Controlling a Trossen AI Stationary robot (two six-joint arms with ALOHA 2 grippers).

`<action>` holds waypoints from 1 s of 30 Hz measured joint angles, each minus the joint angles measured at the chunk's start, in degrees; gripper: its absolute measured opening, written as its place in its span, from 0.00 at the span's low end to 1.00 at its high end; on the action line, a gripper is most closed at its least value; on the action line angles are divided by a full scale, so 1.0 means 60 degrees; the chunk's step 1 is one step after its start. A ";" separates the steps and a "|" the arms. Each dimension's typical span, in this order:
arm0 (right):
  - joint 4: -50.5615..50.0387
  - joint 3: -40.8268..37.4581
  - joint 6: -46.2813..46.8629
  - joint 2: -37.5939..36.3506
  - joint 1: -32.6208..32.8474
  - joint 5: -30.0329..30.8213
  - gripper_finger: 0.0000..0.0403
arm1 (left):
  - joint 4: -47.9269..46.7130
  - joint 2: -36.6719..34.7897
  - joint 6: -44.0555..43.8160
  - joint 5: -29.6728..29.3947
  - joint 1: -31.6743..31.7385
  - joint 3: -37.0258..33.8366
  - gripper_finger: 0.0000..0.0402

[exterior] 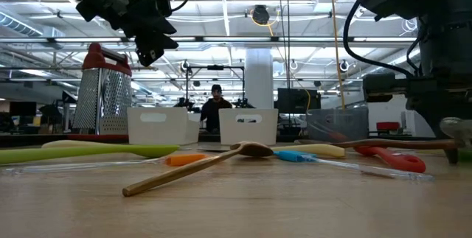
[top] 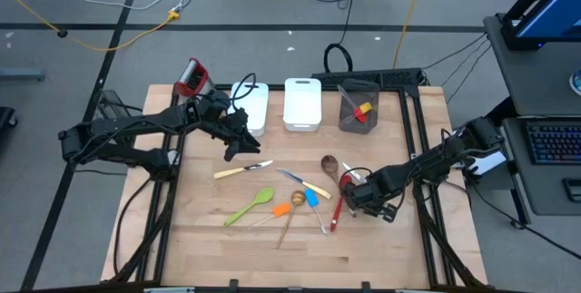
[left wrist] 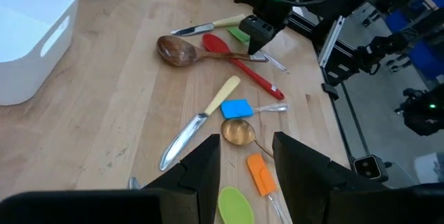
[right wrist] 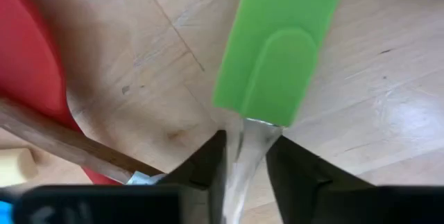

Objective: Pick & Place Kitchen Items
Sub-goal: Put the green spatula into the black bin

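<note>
right gripper (right wrist: 244, 156): your fingers pinch the clear handle just below the green spatula (right wrist: 281, 44), low on the table by the red spoon (top: 338, 209), so the blade stays free | left gripper (left wrist: 246, 156): parted, empty, raised near the white bins (top: 302, 102) | other utensils: loose mid-table

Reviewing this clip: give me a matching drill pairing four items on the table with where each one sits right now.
Things:
1. green spatula
2. box grater
3. blue spatula
4. grey cup

Places:
A. far left corner of the table
B. clear handle between the right gripper's fingers
C. far edge, right of the two white bins
D. beside the cream-handled knife, mid-table

Pairs: 1-B, 2-A, 3-D, 4-C
</note>
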 joint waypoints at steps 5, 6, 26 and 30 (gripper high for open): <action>-0.0186 -0.0002 -0.0150 0.0000 -0.0181 0.0021 0.08 | 0.0002 0.0000 -0.0033 0.0000 0.0000 0.0000 0.34; -0.0242 -0.0002 -0.0220 0.0000 -0.0219 0.0010 0.06 | 0.0000 0.0000 -0.0036 0.0000 0.0000 0.0000 0.34; -0.0125 0.0005 -0.0456 -0.0502 -0.0306 -0.0106 0.07 | 0.0018 0.0000 -0.0047 -0.0004 -0.0004 0.0000 0.34; 0.0051 0.0012 -0.0753 -0.1225 -0.0301 -0.0092 0.07 | 0.0060 0.0000 -0.0047 -0.0004 0.0000 0.0000 0.34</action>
